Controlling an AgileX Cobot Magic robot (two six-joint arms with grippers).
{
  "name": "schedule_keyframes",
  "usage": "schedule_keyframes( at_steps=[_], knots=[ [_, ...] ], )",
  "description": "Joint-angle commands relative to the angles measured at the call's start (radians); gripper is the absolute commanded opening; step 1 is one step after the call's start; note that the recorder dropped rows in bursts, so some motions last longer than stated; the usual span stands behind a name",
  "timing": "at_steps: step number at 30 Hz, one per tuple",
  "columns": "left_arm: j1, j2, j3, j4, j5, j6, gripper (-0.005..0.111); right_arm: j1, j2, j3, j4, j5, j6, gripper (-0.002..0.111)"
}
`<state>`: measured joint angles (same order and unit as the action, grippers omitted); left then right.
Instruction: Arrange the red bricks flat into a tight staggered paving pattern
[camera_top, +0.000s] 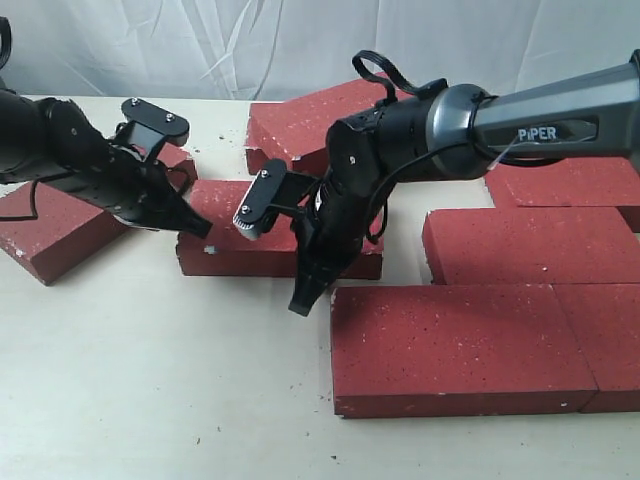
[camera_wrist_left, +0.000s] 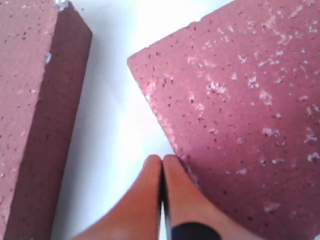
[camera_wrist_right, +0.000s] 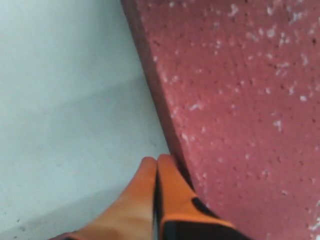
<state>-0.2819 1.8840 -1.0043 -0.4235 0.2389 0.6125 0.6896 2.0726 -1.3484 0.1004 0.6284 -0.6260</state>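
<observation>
Around the middle brick (camera_top: 235, 255), which lies flat on the pale table (camera_top: 150, 380), a lot is covered. The R arm crosses its R part, and the R gripper (camera_top: 299, 303) hangs past its front edge, tip down in the gap beside the front brick (camera_top: 460, 350). R wrist cam is blurry: the orange fingers (camera_wrist_right: 142, 195) are pressed together w/ nothing between them, tip just beside the edge of a brick top (camera_wrist_right: 250, 100); can't tell which brick. The L gripper (camera_top: 203, 229) sits at the middle brick's L end; contact is hard to judge from the exterior cam. L wrist cam: the fingers (camera_wrist_left: 145, 200) are also pressed together, empty, tip touching or v. near the edge of one brick face (camera_wrist_left: 240, 110). A second brick (camera_wrist_left: 30, 115) lies apart from it across bare table, cut off by the frame. Left of the middle brick, the L brick (camera_top: 50, 240) lies askew, its far side under the L arm. Behind the middle brick, the back brick (camera_top: 300, 120) is angled & partly hidden by the R wrist. A brick sliver (camera_top: 178, 160) shows behind the L gripper. Right of the middle brick, w/ a gap, the R-side brick (camera_top: 530, 245) lies flat, snug against the front brick's rear edge. Behind it the far R brick (camera_top: 570, 185) is partly under the R arm. The corner brick (camera_top: 615, 345) touches the front brick's R end, cut off by the frame edge.
</observation>
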Motion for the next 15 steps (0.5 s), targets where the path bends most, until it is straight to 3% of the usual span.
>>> schedule_keyframes(
  at_steps=[1,12,15],
  knots=[
    [-0.018,0.029,-0.013,-0.014,-0.041,0.001,0.000,-0.007,0.002,-0.004,-0.085,-0.048,0.077,-0.001],
    [-0.019,0.031,-0.014,-0.030,-0.138,0.001,0.000,-0.069,0.002,-0.004,-0.113,-0.020,0.153,-0.001],
    [-0.019,0.031,-0.017,-0.008,-0.103,0.001,0.000,-0.067,-0.025,-0.004,-0.091,0.028,0.153,-0.001]
  ],
)
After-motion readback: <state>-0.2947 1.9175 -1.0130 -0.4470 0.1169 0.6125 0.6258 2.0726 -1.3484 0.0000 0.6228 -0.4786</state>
